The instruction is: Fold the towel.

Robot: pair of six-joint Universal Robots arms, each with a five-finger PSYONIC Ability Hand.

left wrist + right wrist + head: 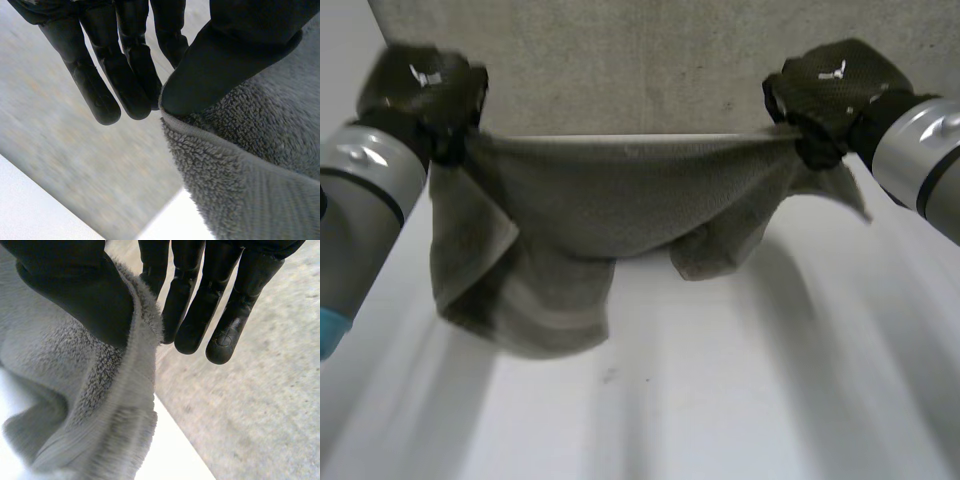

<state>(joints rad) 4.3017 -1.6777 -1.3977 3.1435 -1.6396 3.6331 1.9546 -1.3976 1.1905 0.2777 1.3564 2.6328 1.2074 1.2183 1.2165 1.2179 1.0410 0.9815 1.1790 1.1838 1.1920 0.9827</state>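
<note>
The left robot hand [420, 90] pinches one top corner of the grey terry-cloth towel [580, 215] between thumb and fingers; the right robot hand [835, 85] pinches the other. It hangs stretched between them over the white worktop [740, 400].

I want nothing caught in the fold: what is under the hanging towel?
Below the towel, pinched at its upper corners by the left hand and right hand, bare white table shows. The part of the table behind its sagging folds is covered.
</note>
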